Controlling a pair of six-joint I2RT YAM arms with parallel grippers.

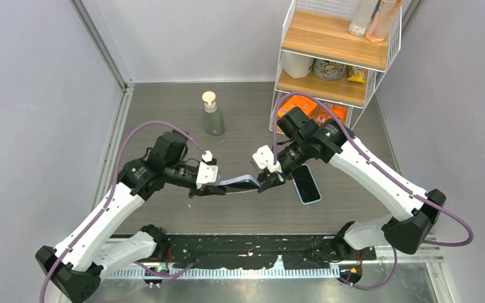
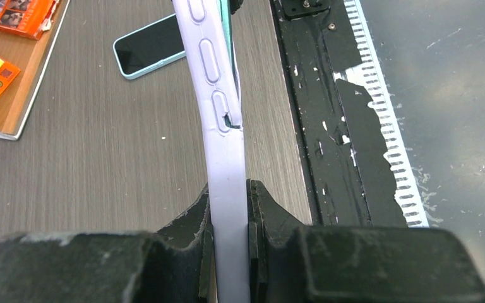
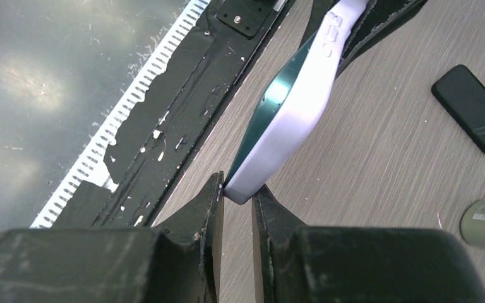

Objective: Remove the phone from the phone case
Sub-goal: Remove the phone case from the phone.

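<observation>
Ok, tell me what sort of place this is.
Probably a robot lab test cell: grey walls around a wood-look table, left arm and right arm bolted at its edge, wire shelf of props.

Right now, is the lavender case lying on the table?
No, the left gripper clamps the lavender case, lifted off the table.

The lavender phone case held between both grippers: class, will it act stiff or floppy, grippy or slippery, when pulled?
Probably flexible: the lavender phone case bows in the left wrist view. Likely grippy, since the left gripper holds it by one thin end. The phone inside looks rigid, so the case should peel rather than fold.
</observation>
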